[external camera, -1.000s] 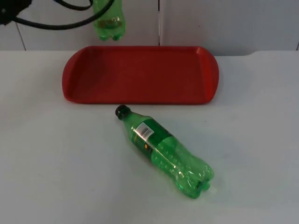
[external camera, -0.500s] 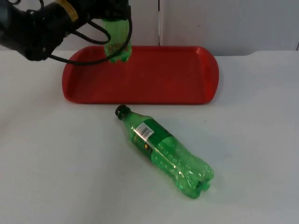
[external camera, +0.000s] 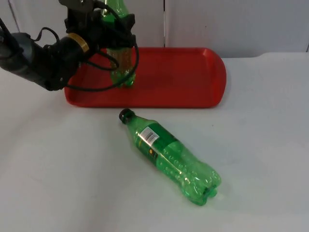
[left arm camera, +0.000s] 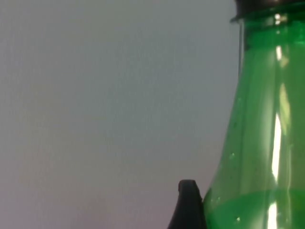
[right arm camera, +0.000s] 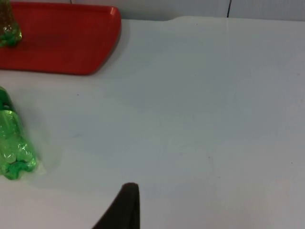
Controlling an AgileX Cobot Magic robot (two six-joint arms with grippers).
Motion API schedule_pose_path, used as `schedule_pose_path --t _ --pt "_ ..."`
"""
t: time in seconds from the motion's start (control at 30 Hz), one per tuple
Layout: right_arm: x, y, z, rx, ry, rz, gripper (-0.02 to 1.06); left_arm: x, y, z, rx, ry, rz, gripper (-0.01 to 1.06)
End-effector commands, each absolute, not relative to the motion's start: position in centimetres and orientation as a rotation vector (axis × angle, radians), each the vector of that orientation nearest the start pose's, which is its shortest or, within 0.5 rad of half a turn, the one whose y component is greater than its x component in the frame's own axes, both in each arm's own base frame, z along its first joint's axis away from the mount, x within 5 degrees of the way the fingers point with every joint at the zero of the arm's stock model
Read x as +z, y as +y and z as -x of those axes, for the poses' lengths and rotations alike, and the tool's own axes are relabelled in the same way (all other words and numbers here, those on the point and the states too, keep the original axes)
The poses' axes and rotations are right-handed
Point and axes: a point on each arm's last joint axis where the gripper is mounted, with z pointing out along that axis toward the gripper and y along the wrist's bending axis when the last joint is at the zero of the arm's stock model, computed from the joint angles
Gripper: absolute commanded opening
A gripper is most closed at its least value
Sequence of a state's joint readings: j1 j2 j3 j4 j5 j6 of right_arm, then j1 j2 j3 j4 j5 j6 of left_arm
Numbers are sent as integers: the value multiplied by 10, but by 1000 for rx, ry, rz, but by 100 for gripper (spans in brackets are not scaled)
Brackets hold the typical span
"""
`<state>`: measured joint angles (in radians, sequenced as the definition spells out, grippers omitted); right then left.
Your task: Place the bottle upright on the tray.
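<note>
Now, top view: we see the left gripper (external camera: pixel 116 21) clamped on the upper body of a green plastic bottle (external camera: pixel 121 63), which stands upright with its base on, or just above, the left part of the red tray (external camera: pixel 183 77); contact cannot be confirmed from this angle. Half a second ago the bottle hung higher, at the tray's far rim; a second ago it was higher again, against the grey partition wall (external camera: pixel 231 24), with the arm barely in frame. So the change is a descent onto the tray, and we judge the placing nearly done: release and retreat remain. A second green bottle with a black cap (external camera: pixel 169 157) lies on its side on the white table (external camera: pixel 270 145), near the tray's front edge, exactly where it lay in both earlier frames.

Left wrist view: the held bottle's shoulder and neck (left arm camera: pixel 262 119) rise right beside one black fingertip (left arm camera: pixel 188 205). The green label's top edge shows low in the view.

Right wrist view: we note the tray's corner (right arm camera: pixel 71 43), the standing bottle's base (right arm camera: pixel 7 28) on it, and the lying bottle's base (right arm camera: pixel 14 148) on the table. The right arm waits; its gripper is open.
</note>
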<state>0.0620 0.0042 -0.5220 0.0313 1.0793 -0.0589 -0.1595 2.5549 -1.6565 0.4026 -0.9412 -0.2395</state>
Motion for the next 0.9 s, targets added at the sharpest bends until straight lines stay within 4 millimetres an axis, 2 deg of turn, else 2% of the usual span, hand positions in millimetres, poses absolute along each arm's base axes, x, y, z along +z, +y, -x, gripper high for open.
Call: schedule_pose_path --t 0.0,0.13,0.23,0.27,0.37,0.4,0.5,0.57,0.87 --pt "281 2 8 30 2042 122 105 86 -114 -520 -365 1440 -385 0" --pt "281 2 8 30 2042 122 105 85 -116 -519 -369 1440 -432 0" --pt "281 2 8 30 2042 122 105 84 -119 -517 -372 1437 -475 11" --pt "281 2 8 30 2042 122 105 84 -119 -517 -372 1437 -475 11" --pt "281 2 8 30 2042 122 105 84 -122 -516 -379 1426 -520 35" --pt "281 2 8 30 2042 122 105 84 -122 -516 -379 1426 -520 35" --pt "281 2 8 30 2042 122 105 84 -122 -515 -382 1422 -524 64" --pt "281 2 8 30 2042 122 105 85 -122 -515 -391 1417 -516 73" --pt "281 2 8 30 2042 122 105 89 -123 -514 -430 1382 -498 74"
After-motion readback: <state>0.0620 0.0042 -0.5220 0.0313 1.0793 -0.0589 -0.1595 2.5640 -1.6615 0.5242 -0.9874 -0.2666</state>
